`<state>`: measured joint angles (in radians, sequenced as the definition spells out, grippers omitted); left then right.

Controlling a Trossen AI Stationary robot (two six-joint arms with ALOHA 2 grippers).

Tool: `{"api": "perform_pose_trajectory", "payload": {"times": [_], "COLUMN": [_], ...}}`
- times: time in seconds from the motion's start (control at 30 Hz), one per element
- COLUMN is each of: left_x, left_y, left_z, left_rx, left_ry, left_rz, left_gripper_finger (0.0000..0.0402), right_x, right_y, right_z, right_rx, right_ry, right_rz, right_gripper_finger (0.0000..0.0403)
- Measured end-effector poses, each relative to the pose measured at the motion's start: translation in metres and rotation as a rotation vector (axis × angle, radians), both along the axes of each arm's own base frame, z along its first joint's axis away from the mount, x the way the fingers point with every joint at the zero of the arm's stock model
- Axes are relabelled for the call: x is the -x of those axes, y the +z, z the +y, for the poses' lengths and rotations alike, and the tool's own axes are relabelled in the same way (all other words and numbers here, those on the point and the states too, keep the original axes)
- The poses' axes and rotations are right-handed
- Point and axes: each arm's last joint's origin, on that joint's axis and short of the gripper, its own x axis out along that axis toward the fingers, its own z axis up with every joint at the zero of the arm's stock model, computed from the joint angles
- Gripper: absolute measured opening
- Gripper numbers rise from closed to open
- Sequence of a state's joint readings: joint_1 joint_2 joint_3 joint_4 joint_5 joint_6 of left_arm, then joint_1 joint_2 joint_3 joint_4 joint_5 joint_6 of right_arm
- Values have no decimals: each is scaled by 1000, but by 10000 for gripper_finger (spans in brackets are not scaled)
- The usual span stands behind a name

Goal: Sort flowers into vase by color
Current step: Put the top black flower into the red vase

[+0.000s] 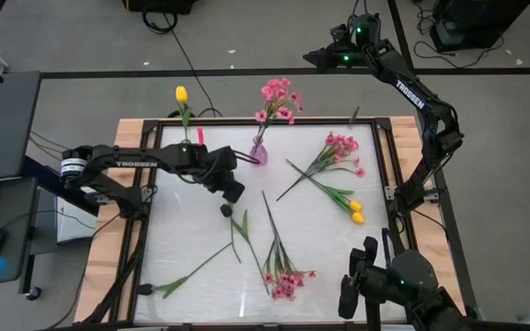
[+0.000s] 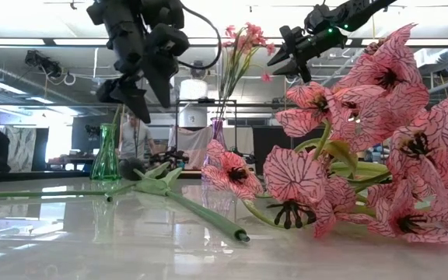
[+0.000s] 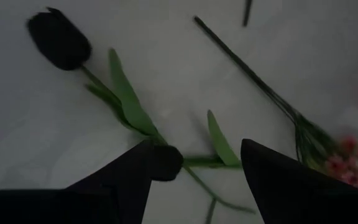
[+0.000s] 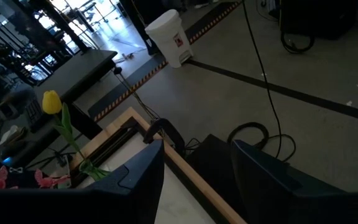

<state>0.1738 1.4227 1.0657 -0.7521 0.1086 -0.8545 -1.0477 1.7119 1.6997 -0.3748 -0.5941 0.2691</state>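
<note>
High view: three pink blossom sprays, one in the small purple glass vase; three yellow tulips, two lying on the white tabletop; "TROSSEN" on both arms.

Left wrist view: left gripper spread, empty, above dark tulips.

Right wrist view: right gripper parted, empty, off-table; grey floor.

Left gripper jaws apart, right gripper likewise

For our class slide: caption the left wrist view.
Open left gripper hovers over two dark tulips.
</note>
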Motion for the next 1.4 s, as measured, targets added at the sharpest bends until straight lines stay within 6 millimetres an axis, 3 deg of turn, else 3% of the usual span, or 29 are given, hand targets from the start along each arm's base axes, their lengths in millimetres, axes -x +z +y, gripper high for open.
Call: {"api": "perform_pose_trajectory", "payload": {"times": [0.43, 0.77, 1.07, 1.23, 1.4], "left_x": [-6, -12, 13, 11, 1], "left_y": [3, 8, -4, -8, -25], "left_z": [3, 12, 14, 8, -1], "left_rx": [39, -63, -21, 8, 15], "left_ry": [195, 355, 478, 479, 471], "left_rz": [-67, -155, 123, 145, 211], "left_gripper_finger": [247, 247, 247, 247, 247], "right_x": [0, 0, 0, 0, 0], "right_y": [0, 0, 0, 0, 0], "right_z": [0, 0, 0, 0, 0], "right_rx": [0, 0, 0, 0, 0], "right_ry": [0, 0, 0, 0, 0], "right_rz": [0, 0, 0, 0, 0], "right_gripper_finger": [196, 196, 196, 196, 196]}}
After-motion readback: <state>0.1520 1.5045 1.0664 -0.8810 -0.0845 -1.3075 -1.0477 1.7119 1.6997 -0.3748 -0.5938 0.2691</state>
